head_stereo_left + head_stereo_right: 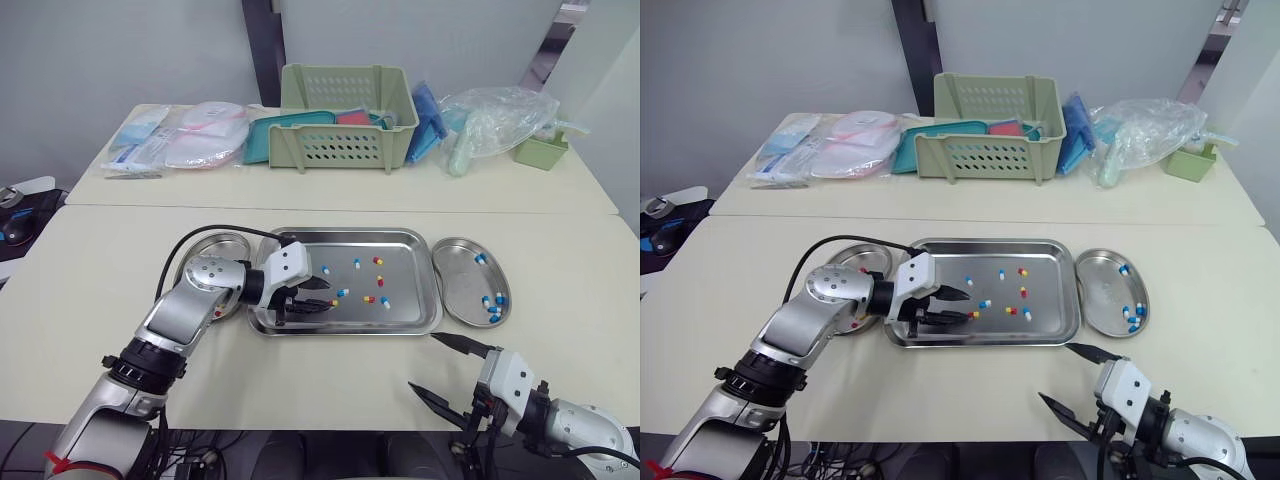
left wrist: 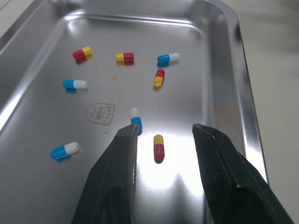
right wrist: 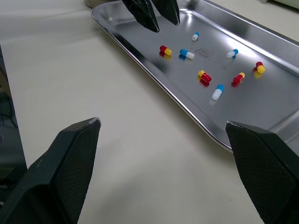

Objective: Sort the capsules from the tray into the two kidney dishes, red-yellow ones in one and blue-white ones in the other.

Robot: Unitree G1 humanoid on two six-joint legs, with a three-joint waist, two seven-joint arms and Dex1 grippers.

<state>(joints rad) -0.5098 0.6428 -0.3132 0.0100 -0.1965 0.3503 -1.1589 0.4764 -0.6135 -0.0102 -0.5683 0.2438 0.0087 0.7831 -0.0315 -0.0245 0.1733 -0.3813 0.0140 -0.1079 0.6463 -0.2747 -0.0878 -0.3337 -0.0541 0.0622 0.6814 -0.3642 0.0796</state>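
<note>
One red-yellow capsule lies on the shiny steel tray, between the spread black fingers of the left gripper, long axis running along them. Left arm far nearer; right gripper hangs wide open over the cream table, near edge, well apart.

Your left arm bends at the elbow, and the left gripper points toward your right with its fingers parted. The right gripper sits low, fingers spread wide.
</note>
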